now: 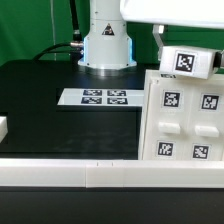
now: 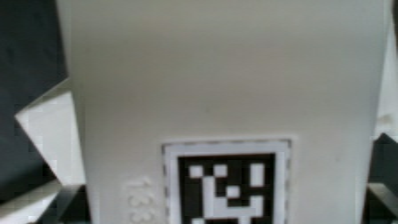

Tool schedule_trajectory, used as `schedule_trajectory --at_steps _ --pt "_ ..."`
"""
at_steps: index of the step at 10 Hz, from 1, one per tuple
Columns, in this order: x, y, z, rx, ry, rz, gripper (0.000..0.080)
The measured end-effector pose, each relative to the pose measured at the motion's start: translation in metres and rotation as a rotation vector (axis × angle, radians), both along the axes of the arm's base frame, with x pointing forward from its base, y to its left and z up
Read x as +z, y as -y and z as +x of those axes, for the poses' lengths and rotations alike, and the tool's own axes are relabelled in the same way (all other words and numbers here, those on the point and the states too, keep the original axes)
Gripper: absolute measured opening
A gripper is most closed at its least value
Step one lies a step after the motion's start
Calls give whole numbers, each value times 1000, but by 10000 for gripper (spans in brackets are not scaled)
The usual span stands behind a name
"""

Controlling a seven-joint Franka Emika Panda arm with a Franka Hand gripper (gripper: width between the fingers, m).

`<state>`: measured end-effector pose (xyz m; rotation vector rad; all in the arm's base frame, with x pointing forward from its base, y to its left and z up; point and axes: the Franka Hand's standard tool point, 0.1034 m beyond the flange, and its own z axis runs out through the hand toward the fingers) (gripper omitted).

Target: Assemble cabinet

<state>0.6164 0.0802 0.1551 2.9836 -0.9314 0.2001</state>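
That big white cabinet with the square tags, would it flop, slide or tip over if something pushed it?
The cabinet looks like thick moulded plastic, so it is probably stiff, not floppy. Its smooth faces on the dark table suggest that it would slide rather than roll. It lies broad and flat, so tipping seems unlikely.

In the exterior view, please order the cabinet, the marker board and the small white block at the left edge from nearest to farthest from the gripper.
1. The cabinet, just below the gripper, on the exterior view's right.
2. The marker board, at the middle of the table.
3. The small white block, at the far left edge.
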Motion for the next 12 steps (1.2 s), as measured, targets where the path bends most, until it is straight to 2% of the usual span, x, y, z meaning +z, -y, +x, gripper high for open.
schedule_trajectory --at_steps 3,4,5,6,8,9,10,11,12 --pt "-3 5 2 -184 39 37 561" --pt "-3 6 4 -312 69 80 561" --pt "-4 6 4 -371 69 96 561" --pt "-3 5 5 -528 67 140 561" --pt "-3 5 5 -614 65 161 561" --pt "-4 0 4 -702 55 195 744" --pt "-4 1 4 -669 52 203 744" --pt "-1 0 5 -684 49 223 790" --pt "6 0 6 -680 52 247 797"
